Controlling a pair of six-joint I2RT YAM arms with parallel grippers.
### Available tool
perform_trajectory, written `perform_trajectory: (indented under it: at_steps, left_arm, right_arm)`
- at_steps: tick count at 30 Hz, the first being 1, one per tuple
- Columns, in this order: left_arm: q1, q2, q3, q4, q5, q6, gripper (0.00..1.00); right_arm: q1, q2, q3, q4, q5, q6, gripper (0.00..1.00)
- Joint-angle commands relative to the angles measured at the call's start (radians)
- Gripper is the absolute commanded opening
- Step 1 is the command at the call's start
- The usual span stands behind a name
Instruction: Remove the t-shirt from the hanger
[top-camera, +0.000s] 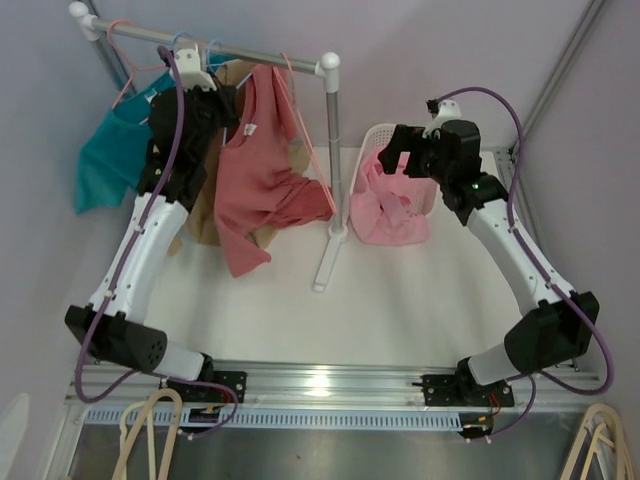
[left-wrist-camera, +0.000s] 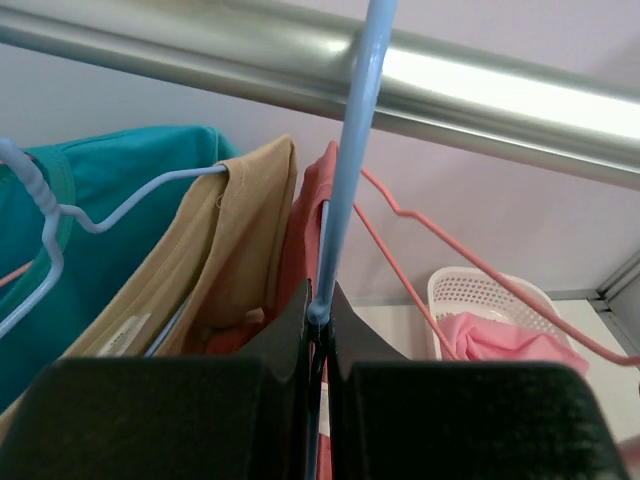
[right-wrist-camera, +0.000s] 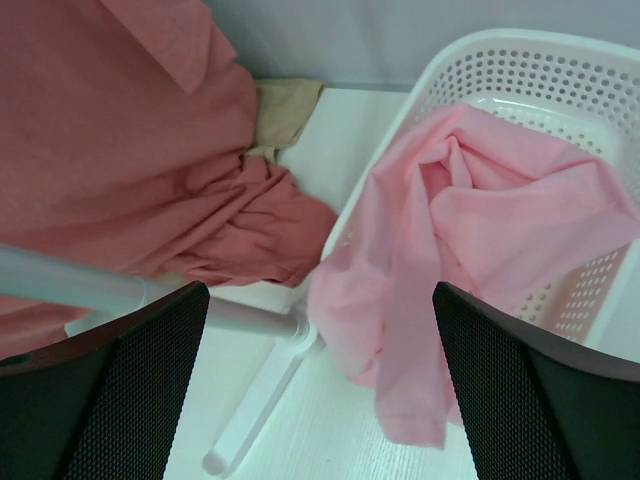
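My left gripper is up at the rail, shut on the neck of a blue hanger whose hook goes over the rail. A rose-red t-shirt hangs askew beside it, half slipped down, next to a pink wire hanger. A tan t-shirt hangs just left of my fingers. My right gripper is open and empty, hovering over the basket's near edge and a pink t-shirt; the rose-red shirt shows at its left.
A teal t-shirt hangs at the rail's left end. A white basket holds the pink shirt, which spills over its front. The rack's post and foot stand mid-table. Spare hangers lie below the table edge.
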Motion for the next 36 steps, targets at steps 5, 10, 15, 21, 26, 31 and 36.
perform_trajectory:
  at_steps: [5,10,15,21,26,31,36]
  left_arm:
    - [-0.062,-0.074,-0.016,0.163,-0.184,0.149,0.01]
    - [-0.062,0.089,0.245,0.078,-0.18,0.198,0.01]
    - [-0.062,0.273,0.475,-0.034,-0.18,0.216,0.01]
    - [-0.062,0.247,0.451,0.033,-0.163,0.201,0.01]
    - [-0.068,0.162,0.395,0.064,-0.16,0.199,0.01]
    - [-0.069,0.071,0.307,0.108,-0.14,0.206,0.01]
    - [-0.071,0.014,0.286,-0.013,-0.111,0.132,0.01]
  right_arm:
    - [0.043,-0.13,-0.081,0.037,0.04,-0.052,0.99]
    - [0.044,-0.16,-0.105,0.035,0.037,-0.045,0.99]
    - [0.046,-0.185,-0.111,0.023,0.04,-0.054,0.99]
    - [0.046,-0.202,-0.111,0.01,0.053,-0.063,1.0]
    - [0.046,-0.199,-0.111,0.01,0.046,-0.055,0.99]
    - [0.047,-0.2,-0.119,0.012,0.04,-0.049,1.0]
    - [0.047,-0.2,-0.122,0.017,0.037,-0.038,0.99]
